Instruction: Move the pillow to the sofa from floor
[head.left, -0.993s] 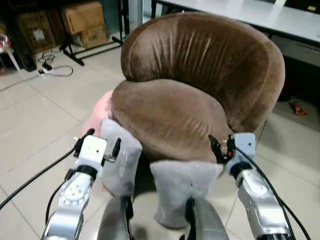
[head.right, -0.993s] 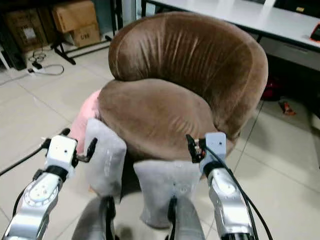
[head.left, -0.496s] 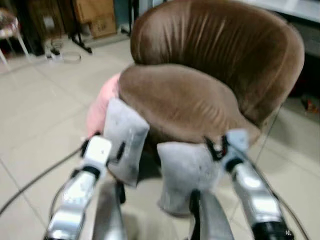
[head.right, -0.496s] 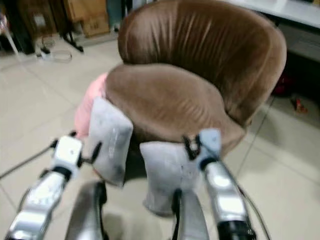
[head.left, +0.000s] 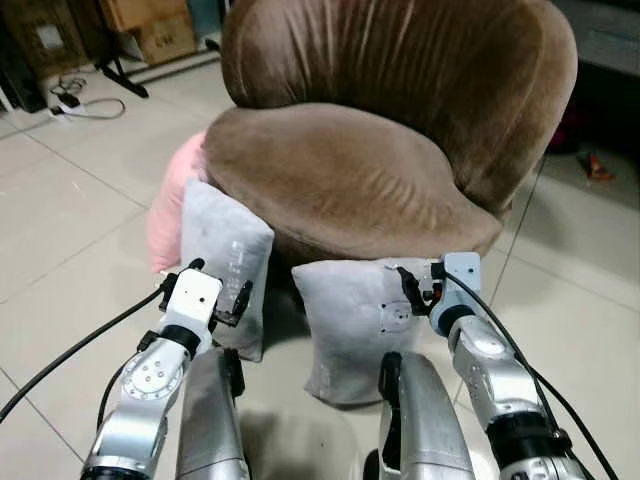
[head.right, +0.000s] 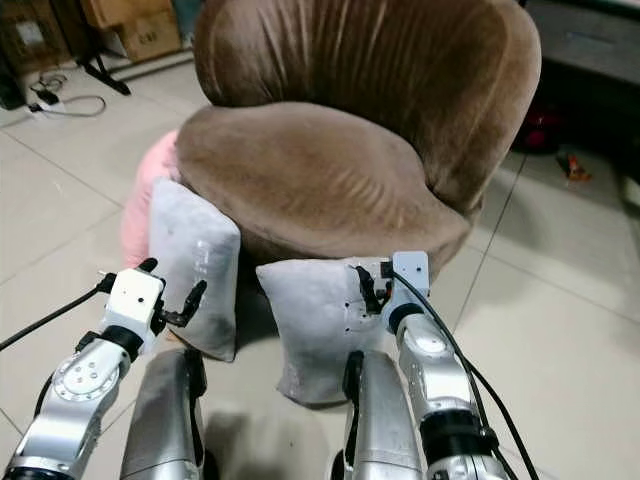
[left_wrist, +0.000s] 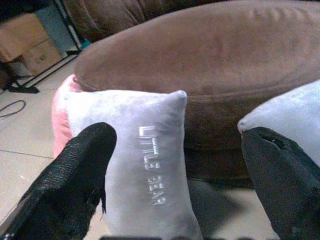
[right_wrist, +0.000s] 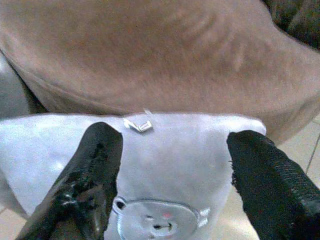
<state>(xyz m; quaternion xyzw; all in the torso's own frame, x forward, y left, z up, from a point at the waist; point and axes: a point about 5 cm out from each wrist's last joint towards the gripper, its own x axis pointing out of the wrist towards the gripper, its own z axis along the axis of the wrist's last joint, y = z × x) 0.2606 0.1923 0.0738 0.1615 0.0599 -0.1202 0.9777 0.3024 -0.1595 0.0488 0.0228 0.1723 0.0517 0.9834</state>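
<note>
Grey pillow (head.left: 350, 325) just ahead of the right gripper (right_wrist: 170, 165), another pillow (left_wrist: 135, 160) ahead of the left gripper (left_wrist: 175, 180), both jaws wide apart, empty, below the brown sofa (head.left: 350, 170).

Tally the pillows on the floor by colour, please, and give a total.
Grey pillows: 2, one in front of the left end effector, one at the right end effector
Pink pillows: 1, behind the sofa-side grey one
Total: 3
</note>
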